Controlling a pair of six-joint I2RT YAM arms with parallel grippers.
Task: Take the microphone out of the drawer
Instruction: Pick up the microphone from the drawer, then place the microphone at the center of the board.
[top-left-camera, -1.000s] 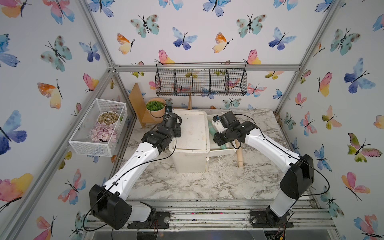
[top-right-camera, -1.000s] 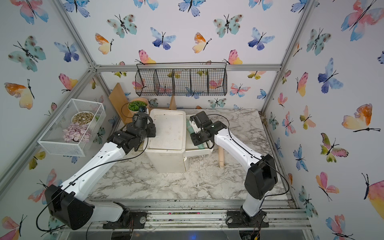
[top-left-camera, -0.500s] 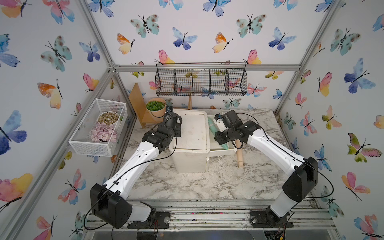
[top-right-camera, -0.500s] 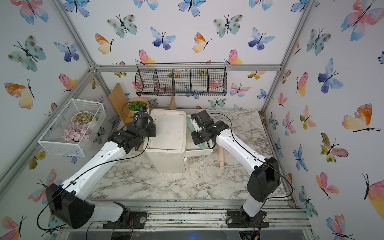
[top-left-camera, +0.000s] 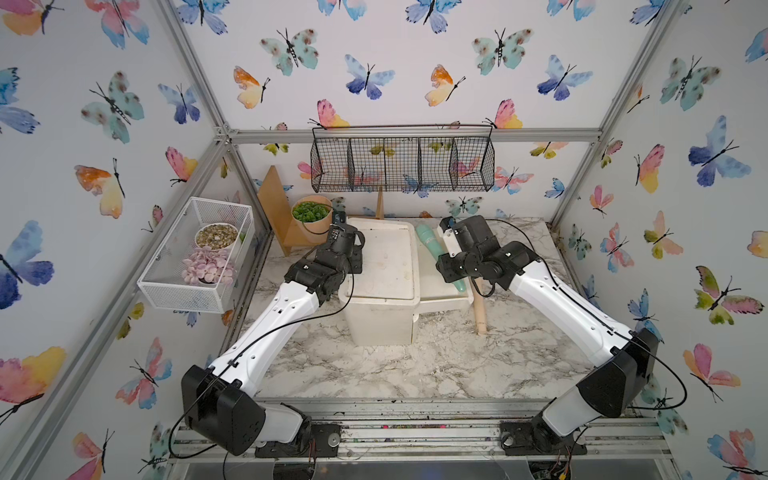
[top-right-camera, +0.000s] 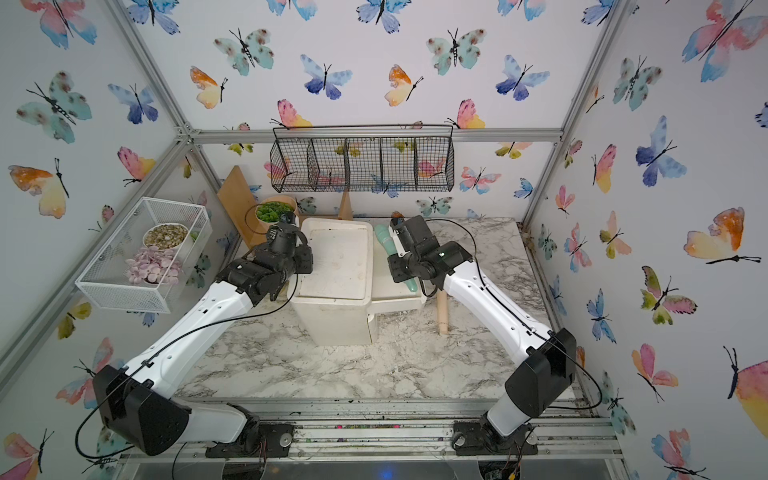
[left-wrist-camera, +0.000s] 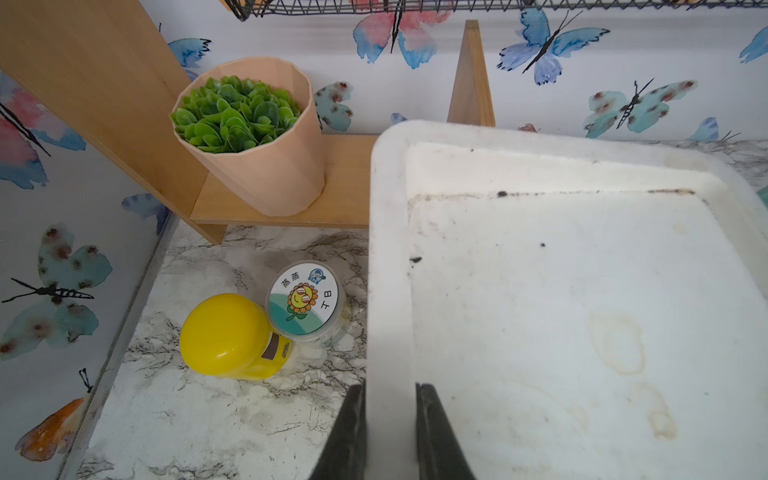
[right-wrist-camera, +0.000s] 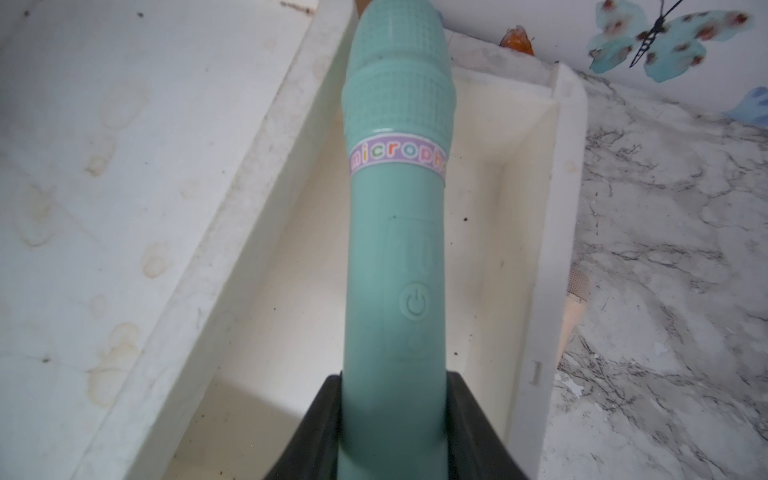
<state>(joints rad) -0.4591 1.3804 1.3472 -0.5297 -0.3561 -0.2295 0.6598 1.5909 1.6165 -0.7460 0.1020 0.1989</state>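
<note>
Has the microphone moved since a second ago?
Yes. Held in the right pincer, the microphone has shifted toward the back wall; its head now nears the rear corner of the white cabinet.

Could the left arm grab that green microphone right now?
Probably not. The left gripper is clamped on the white cabinet's rim, the cabinet stands between them, and the right gripper holds the microphone.
</note>
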